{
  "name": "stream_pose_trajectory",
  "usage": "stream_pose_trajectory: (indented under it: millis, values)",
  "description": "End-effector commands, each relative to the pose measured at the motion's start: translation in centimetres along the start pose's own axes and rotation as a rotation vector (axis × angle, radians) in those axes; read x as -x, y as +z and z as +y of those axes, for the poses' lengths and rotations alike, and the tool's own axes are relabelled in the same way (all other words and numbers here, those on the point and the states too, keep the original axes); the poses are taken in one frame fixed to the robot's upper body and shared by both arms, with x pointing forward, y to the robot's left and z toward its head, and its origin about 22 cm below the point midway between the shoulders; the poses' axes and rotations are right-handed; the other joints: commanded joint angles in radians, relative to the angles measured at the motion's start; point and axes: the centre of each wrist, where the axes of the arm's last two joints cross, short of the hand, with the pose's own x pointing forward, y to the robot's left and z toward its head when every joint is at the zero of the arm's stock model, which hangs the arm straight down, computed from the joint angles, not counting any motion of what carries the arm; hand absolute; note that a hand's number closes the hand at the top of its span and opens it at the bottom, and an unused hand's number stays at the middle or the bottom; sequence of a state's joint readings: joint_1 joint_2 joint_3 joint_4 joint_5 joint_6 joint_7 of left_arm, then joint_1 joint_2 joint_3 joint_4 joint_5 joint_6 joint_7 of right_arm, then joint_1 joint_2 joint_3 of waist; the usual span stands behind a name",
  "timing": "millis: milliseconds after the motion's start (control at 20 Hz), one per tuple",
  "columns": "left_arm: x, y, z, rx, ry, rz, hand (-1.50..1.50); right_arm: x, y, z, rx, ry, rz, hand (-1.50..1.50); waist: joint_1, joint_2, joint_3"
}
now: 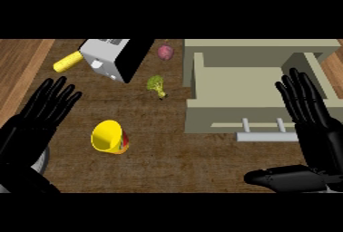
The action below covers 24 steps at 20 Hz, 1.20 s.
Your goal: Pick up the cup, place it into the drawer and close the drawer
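Surface: dark brown, coarse-textured table (174, 167) filling most of the view; lighter wood planking along the far left edge and at the far right corner.

Cup (109, 137): yellow, standing upright at near left of centre, mouth facing up, a red and green patch on its lower right side. Resting on the table, touched by neither hand, well apart from the drawer.

Drawer (248, 97): pale grey-green, pulled open at right, interior showing bare. Front panel toward the near side, carrying a light bar handle (267, 133) on two posts. Cabinet body (261, 45) behind it at far right.

Left robot hand (41, 113): at the left edge, fingers straight and spread, pointing to the far side, holding nothing.

Right robot hand (308, 113): at the right edge, over the drawer's right side, fingers straight and spread, thumb out to the left at the near edge, holding nothing. Contact with the drawer not determinable.

Other items, far side: white and black boxy appliance (110, 56), tilted; yellow cylindrical item (67, 62) just left of it; purple-red vegetable (165, 51) near the cabinet; broccoli floret (156, 84) between appliance and drawer.
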<state>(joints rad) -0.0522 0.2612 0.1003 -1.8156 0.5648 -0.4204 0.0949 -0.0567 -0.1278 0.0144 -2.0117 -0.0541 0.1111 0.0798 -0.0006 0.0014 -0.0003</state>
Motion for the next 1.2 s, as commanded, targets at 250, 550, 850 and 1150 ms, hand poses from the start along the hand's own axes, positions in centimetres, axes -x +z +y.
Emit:
stream_pose_trajectory:
  millis: [250, 550, 850, 1150]
  values:
    - [4.6, -1.9, 3.3, -0.035, -0.045, 0.129, -1.5, -0.3, -3.3, -0.9, -0.019, 0.009, -0.011, -1.5, -0.002, 0.0, 0.0]
    - [9.7, -0.5, 5.3, -0.071, -0.06, 0.174, -1.5, 0.8, -4.0, -0.7, -0.019, 0.002, -0.03, -1.5, -0.003, 0.001, 0.0]
    - [13.4, 3.8, 6.8, -0.116, -0.111, 0.21, -1.5, -0.3, -2.7, -2.4, -0.014, 0.021, -0.013, -1.5, -0.007, 0.0, 0.0]
    - [16.2, 4.4, 8.4, -0.123, -0.097, 0.248, -1.5, -0.7, -2.4, -2.7, -0.025, 0.015, -0.027, -1.5, -0.011, 0.0, -0.001]
